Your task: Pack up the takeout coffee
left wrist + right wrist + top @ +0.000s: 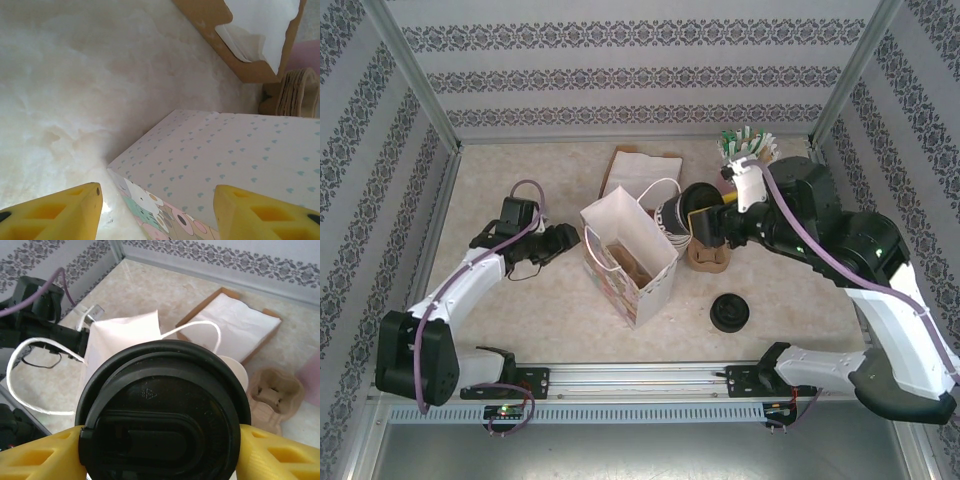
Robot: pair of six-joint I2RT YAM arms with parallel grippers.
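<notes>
Standing open at the middle of the pale table is a white paper bag with rope handles and a patterned side. The right gripper holds the takeout coffee, a black cup with white markings and a round black lid, in the air just right of the bag's far right corner; its yellow fingers press against either side of the lid's rim. The left gripper sits at the bag's left side, its jaws well apart, with the bag's wall seen between them; whether they touch it I cannot tell. A cardboard tray of white paper lies beyond the bag, pulp cup carriers to its right, and loose black lids nearer.
</notes>
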